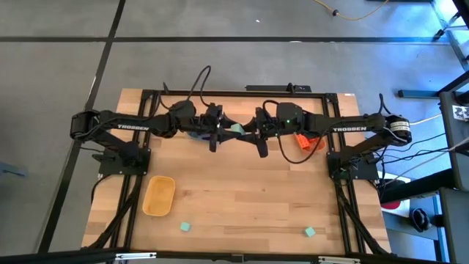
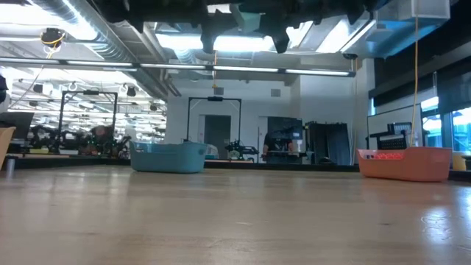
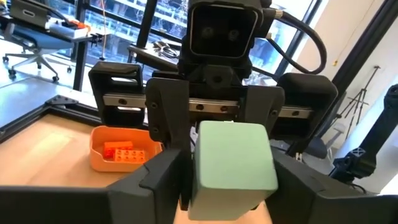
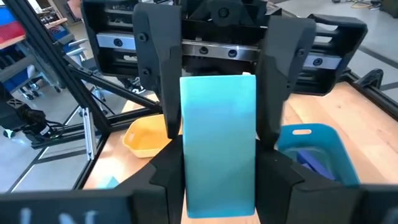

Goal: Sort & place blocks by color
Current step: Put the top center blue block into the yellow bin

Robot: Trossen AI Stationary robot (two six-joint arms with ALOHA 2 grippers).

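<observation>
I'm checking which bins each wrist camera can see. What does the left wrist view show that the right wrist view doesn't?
Only the left wrist view shows the orange tub with orange-red bricks inside. Only the right wrist view shows the yellow tub and the blue tub holding purple bricks. Both show the mint-green block held between the two grippers, each facing the other arm's gripper across it.

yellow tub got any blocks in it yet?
No. In the high view the yellow tub is empty; two mint-green blocks lie loose on the table.
</observation>
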